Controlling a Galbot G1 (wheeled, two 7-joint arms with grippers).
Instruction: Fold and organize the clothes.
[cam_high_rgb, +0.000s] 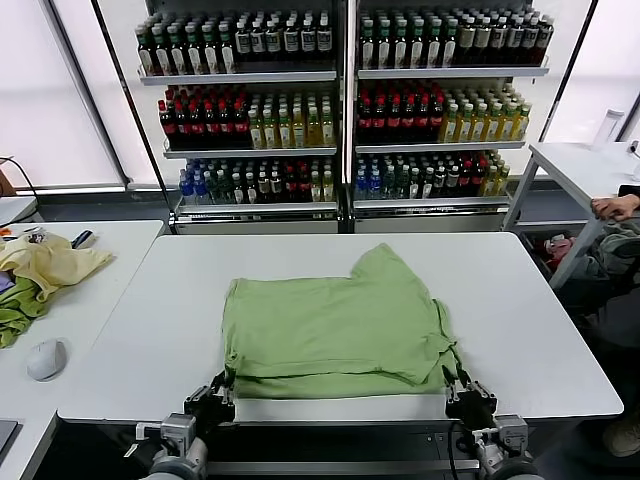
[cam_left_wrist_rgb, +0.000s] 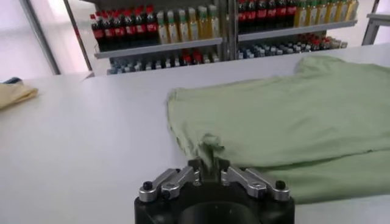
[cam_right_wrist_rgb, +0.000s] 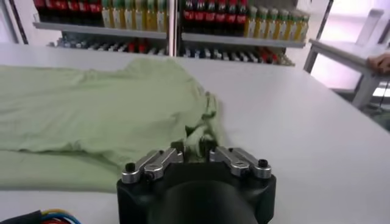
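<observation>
The clothes, a light green short-sleeved shirt, lie folded into a flat rectangle on the white table, with one sleeve poking out at the far right. My left gripper is at the shirt's near left corner. In the left wrist view the left gripper is letting go of a raised tuft of the clothes. My right gripper sits at the near right corner. In the right wrist view a bunch of the clothes stands between the right gripper jaws, with a dark slit beside one finger.
A pale yellow garment, a darker green cloth and a white mouse lie on the left side table. Bottle shelves stand behind. At the right is another table with a person's hand on it.
</observation>
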